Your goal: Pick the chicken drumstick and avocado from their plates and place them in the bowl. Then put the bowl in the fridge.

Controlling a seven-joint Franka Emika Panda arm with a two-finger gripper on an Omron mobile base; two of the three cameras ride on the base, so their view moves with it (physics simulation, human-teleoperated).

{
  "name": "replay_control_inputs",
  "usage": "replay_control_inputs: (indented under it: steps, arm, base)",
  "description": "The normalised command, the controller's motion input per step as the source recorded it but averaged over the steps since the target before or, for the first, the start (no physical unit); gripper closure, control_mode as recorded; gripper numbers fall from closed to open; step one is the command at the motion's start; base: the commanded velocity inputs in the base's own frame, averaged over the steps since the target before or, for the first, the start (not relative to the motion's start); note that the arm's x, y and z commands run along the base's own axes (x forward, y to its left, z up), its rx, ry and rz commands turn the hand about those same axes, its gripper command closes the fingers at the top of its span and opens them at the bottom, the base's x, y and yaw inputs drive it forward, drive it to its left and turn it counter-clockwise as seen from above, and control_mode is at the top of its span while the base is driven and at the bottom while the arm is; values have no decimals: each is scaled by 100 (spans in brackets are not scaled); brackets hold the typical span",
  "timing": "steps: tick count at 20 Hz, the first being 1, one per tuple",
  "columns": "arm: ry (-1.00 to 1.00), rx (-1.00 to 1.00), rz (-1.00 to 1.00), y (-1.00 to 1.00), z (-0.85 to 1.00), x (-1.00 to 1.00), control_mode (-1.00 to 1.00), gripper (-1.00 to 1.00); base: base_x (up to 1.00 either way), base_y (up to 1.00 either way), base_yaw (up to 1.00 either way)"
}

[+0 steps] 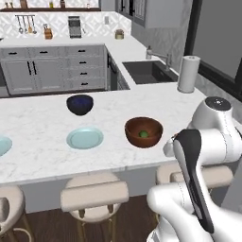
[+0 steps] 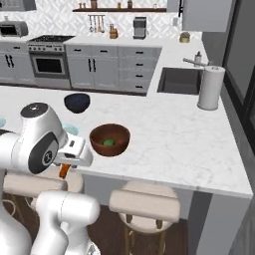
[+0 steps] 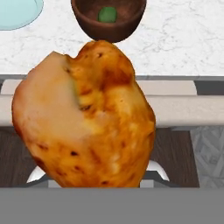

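My gripper [image 2: 66, 164] is shut on the chicken drumstick [image 3: 87, 118], which looms large and orange-brown in the hand view and hides the fingertips. It hangs off the counter's front edge, above the stools; a bit of the drumstick [image 2: 63, 172] shows below the hand. The reddish-brown bowl [image 1: 143, 132] [image 2: 109, 140] [image 3: 108, 22] stands on the counter ahead of it, with the green avocado [image 1: 143, 134] [image 2: 108, 142] [image 3: 107, 14] inside. One bare teal plate [image 1: 85, 138] [image 3: 17, 13] lies left of the bowl, a second plate [image 1: 2, 144] at the far left edge. The fridge is out of view.
A dark navy bowl [image 1: 79, 104] [image 2: 77, 102] sits behind the plates. A paper towel roll [image 1: 188, 74] [image 2: 209, 88] stands by the sink [image 1: 149, 72] [image 2: 180, 80] at the right. Padded stools [image 1: 94, 196] [image 2: 144, 204] line the counter's front edge below the hand.
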Motion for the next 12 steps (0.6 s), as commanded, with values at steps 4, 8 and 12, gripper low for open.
replay_control_inputs:
  steps: [4,8,12]
  arm:
    - [0,0,0,0,0,0,100,100]
    - [0,0,0,0,0,0,100,100]
    - [0,0,0,0,0,0,100,100]
  base:
    - [62,32,-4]
    - [53,19,-1]
    - [46,17,0]
